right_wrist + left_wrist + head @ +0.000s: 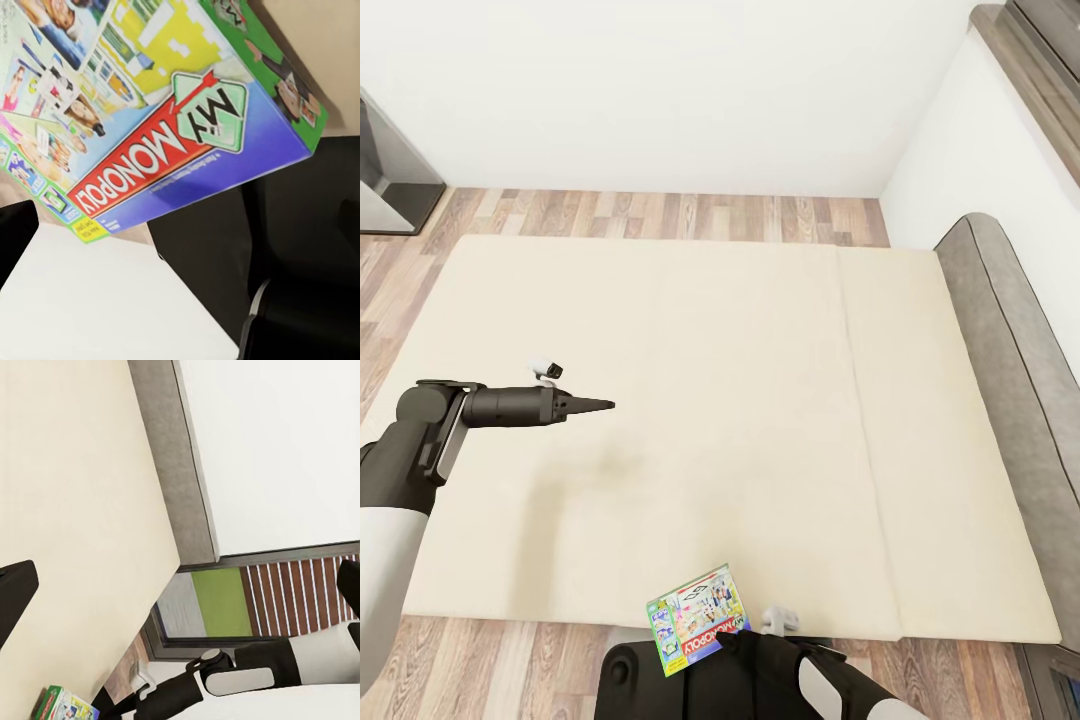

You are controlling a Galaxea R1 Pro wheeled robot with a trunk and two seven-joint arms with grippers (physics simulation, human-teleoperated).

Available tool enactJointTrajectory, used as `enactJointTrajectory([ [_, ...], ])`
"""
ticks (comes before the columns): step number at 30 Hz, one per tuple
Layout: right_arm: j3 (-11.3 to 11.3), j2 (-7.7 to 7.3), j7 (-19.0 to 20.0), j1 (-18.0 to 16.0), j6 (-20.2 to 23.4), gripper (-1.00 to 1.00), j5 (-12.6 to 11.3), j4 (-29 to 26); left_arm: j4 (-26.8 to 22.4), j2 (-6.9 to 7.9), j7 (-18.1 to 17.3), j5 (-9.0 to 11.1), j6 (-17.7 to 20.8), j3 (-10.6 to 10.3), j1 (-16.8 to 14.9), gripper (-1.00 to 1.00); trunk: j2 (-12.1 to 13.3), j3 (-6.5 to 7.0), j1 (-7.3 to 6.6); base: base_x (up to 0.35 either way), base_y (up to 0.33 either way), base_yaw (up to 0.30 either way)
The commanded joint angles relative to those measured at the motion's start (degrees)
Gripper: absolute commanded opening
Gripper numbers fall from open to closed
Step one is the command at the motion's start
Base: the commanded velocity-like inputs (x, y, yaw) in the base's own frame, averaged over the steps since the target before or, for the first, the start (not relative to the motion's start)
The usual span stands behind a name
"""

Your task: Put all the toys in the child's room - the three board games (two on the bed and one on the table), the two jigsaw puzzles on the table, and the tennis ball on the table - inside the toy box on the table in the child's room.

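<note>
The beige bed (740,420) sits on the wood-plank floor (660,212), its mattress bare.

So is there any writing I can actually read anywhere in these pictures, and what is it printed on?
"MY MONOPOLY": red band and green diamond logo on the board game box lid, close up in the right wrist view.
"MONOPOLY": the same box in the head view, at the near edge of the bed.
The small print under the red band and on the lid's pictures is too small to read.
</note>
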Motion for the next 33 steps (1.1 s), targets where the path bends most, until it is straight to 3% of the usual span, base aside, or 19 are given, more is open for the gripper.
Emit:
enactJointTrajectory([
  [1,0.16,-0.01,0.18,-0.03,0.26,1.0,-0.42,-0.02,-0.01,0.03,-0.22,-0.01,0.61,-0.02,-0.01,1.0,-0.08,-0.06,0.03,0.0,0.0,0.0],
  [33,0.17,-0.14,1.69,0.04,-0.24,1.0,-0.18,-0.51,-0.01,0.03,-0.22,-0.01,0.61,-0.02,0.0,1.0,-0.08,-0.06,0.03,0.0,0.0,0.0],
])
